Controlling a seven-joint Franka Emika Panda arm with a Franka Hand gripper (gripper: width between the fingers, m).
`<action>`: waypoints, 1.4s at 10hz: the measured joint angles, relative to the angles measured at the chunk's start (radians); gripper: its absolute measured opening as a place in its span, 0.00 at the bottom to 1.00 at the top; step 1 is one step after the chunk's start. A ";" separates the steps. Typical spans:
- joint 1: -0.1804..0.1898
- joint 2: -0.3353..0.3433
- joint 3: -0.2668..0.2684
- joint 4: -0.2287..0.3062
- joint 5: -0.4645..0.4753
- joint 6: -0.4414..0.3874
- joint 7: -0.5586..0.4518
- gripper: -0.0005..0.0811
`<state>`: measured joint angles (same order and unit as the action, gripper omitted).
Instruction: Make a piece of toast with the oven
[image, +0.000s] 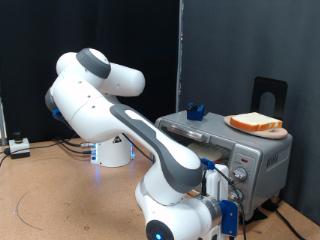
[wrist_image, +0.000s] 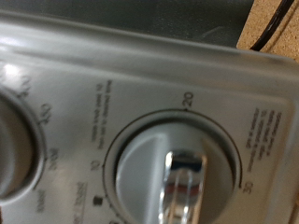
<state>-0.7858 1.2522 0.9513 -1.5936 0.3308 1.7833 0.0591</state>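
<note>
A round timer knob (wrist_image: 177, 177) with a shiny metal grip fills the wrist view, numbers printed around its dial. The gripper (image: 222, 187) is at the knob panel of the oven (image: 235, 150); whether it is clenched or released I cannot tell. The piece of toast (image: 255, 122) rests on a wooden board (image: 278, 132) atop the oven, which stands on the counter (image: 60, 200).

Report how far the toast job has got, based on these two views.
Done: not shown; the oven's inside can't be made out, so whether bread is loaded is unclear. A slice of bread lies on a board on top of the oven. In hand: the gripper is at the oven's control panel, and the wrist view shows a timer knob close up. Left: not settled by these views.
</note>
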 joint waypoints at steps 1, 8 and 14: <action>0.005 0.000 0.000 -0.005 0.002 0.011 0.000 1.00; 0.018 0.000 0.008 -0.010 0.024 0.043 0.000 0.62; 0.017 0.001 0.004 -0.012 0.032 0.049 -0.010 0.12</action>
<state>-0.7688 1.2531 0.9554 -1.6052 0.3625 1.8322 0.0487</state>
